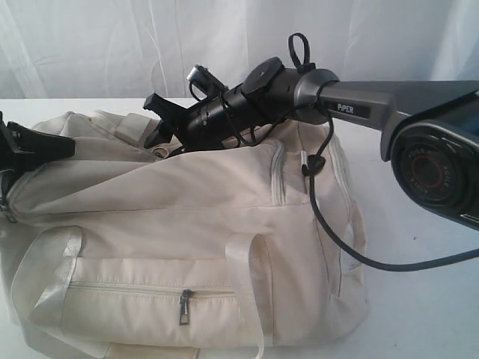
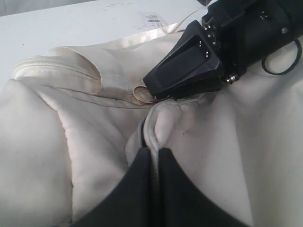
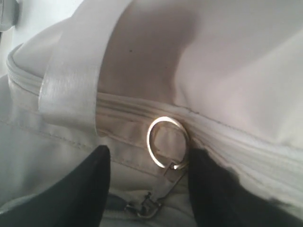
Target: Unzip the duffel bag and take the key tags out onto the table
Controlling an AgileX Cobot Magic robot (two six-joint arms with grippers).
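A: Lie of the duffel bag?
B: Flat on the white table, stretched lengthwise side to side, front pocket facing the camera, white curtain behind
A: Grippers?
B: Clenched on a top fold at the left gripper; spread astride the ring pull at the right gripper

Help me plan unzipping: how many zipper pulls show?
2: a ring pull on the top zipper, a flat pull on the front pocket. Others may be hidden.
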